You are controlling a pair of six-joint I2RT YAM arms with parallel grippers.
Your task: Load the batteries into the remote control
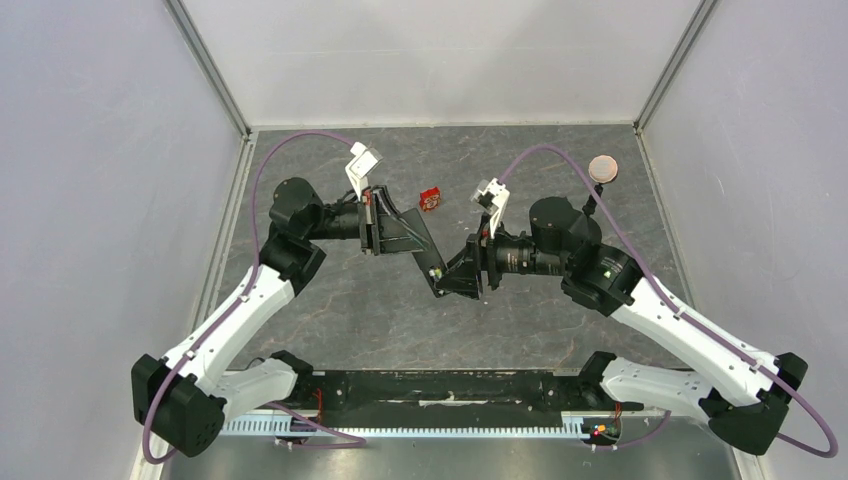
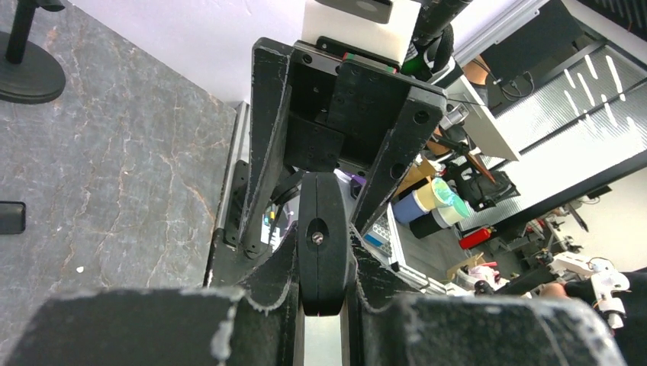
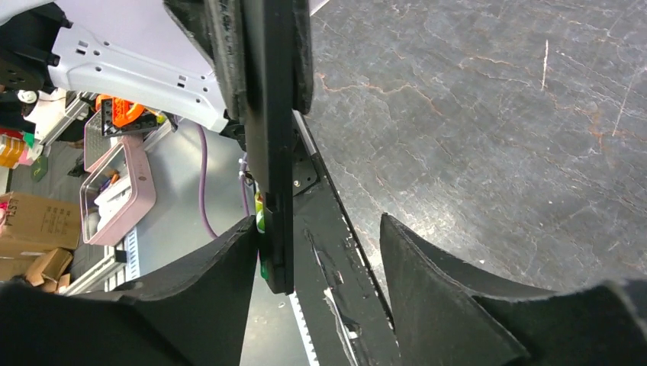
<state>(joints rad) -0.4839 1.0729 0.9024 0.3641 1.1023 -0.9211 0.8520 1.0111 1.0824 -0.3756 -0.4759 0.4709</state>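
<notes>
Clamping the remote control (image 1: 428,258) mid-air over the table (image 1: 350,310), left gripper (image 1: 405,232) grips it tight. Right gripper (image 1: 452,275) jaws apart around its far end; green battery (image 3: 260,219) visible there.

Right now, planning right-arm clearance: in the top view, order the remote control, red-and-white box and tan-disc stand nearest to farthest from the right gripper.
1. remote control, its tip at the right gripper.
2. red-and-white box, behind, slightly left.
3. tan-disc stand, far back right.
</notes>
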